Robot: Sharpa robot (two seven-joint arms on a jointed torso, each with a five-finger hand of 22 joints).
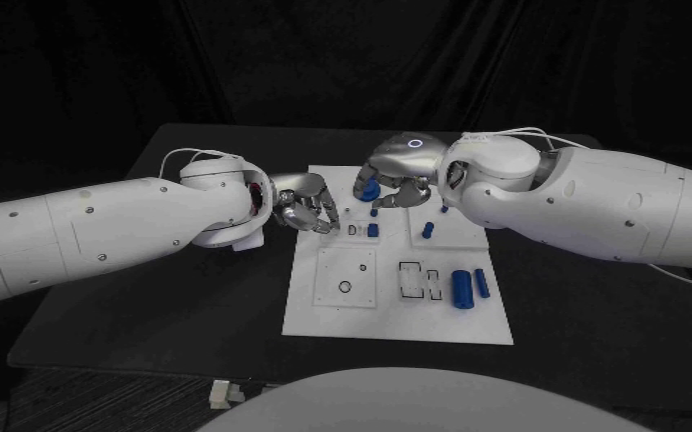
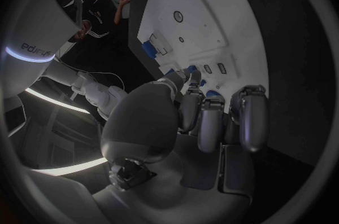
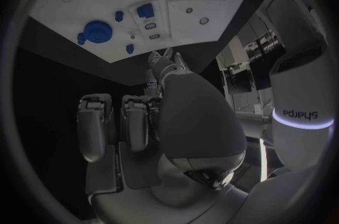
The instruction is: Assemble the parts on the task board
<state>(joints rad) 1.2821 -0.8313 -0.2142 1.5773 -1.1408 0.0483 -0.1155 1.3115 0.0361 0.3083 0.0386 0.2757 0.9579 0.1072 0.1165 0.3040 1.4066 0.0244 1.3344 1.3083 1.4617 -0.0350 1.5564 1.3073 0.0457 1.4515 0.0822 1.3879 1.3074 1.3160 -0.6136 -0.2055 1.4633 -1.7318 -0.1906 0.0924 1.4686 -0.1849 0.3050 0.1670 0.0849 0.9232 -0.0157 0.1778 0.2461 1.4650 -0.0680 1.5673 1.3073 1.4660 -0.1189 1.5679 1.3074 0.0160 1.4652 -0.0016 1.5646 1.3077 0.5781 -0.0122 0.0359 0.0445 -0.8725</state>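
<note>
The white task board (image 1: 329,324) lies in the middle of the table. At its far left edge is my left hand (image 1: 306,207), fingers (image 2: 212,119) curled in with nothing seen in them. My right hand (image 1: 394,186) hovers over the board's far end, its fingers (image 3: 116,122) curved, with a gap between them and the thumb. A round blue part (image 1: 368,190) (image 3: 96,31) sits on the board beside it, with a square blue part (image 3: 146,10) close by. Small blue pegs (image 1: 375,230) (image 1: 428,230) stand mid-board. A blue cylinder (image 1: 462,288) and a thinner blue piece (image 1: 480,282) lie near the right edge.
The board has a round recess (image 1: 345,288) and rectangular slots (image 1: 413,278) in its near half. The black table (image 1: 173,312) extends around the board on all sides. A small pale object (image 1: 219,393) lies off the table's front edge, left of the middle.
</note>
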